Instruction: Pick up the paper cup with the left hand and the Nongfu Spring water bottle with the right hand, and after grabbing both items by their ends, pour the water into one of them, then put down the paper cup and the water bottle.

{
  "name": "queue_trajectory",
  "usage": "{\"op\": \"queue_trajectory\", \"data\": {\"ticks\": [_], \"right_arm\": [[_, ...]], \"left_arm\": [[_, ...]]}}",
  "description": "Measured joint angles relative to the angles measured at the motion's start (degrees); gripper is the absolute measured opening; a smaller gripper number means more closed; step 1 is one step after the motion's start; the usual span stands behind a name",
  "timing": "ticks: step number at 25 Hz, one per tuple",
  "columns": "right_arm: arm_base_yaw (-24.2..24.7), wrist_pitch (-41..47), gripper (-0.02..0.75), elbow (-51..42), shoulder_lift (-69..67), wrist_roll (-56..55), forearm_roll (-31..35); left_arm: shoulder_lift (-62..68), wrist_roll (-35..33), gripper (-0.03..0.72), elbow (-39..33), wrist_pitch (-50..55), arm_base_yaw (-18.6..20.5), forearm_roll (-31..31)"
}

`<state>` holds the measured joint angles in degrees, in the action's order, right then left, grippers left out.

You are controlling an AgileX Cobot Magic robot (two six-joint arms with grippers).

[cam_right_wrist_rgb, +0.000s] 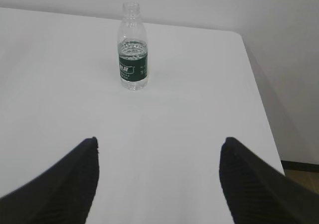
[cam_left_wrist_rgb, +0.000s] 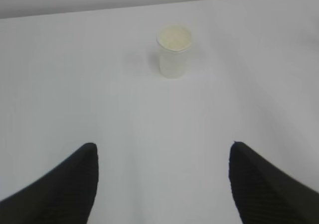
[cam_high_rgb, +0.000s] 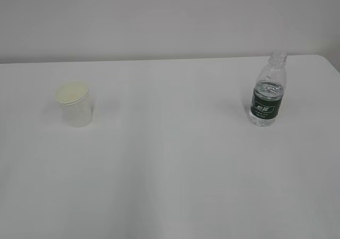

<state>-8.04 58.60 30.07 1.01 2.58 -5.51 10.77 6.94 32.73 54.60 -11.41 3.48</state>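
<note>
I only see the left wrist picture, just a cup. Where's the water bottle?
Observer: The water bottle stands upright on the table's right side, far from the paper cup.
Operator: Does it have its cap on?
Observer: No, the neck is open in the right wrist view, and water reaches about the top of the label.
Operator: Is the other hand holding it?
Observer: No. The right hand is open and well short of the bottle.

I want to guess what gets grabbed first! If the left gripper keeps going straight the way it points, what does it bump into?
Probably the small white paper cup. It stands upright on the white table, ahead of the open left gripper, slightly right of centre, with nothing between them. How far is unclear.
</note>
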Motion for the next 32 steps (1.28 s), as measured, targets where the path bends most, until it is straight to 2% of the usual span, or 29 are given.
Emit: {"op": "queue_trajectory", "data": {"ticks": [8, 17, 32], "right_arm": [[0.0, -5.07, 0.573, 0.64, -3.18, -1.97, 0.27], [0.0, -19.34, 0.573, 0.64, -17.03, 0.11, 0.31], [0.0, -36.47, 0.573, 0.64, -31.61, 1.52, -0.08]], "left_arm": [[5.09, 0.0, 0.587, 0.0, -6.84, 0.0, 1.73], [7.56, 0.0, 0.587, 0.0, -14.25, 0.0, 3.14], [23.46, 0.0, 0.587, 0.0, -34.48, 0.0, 3.82]]}}
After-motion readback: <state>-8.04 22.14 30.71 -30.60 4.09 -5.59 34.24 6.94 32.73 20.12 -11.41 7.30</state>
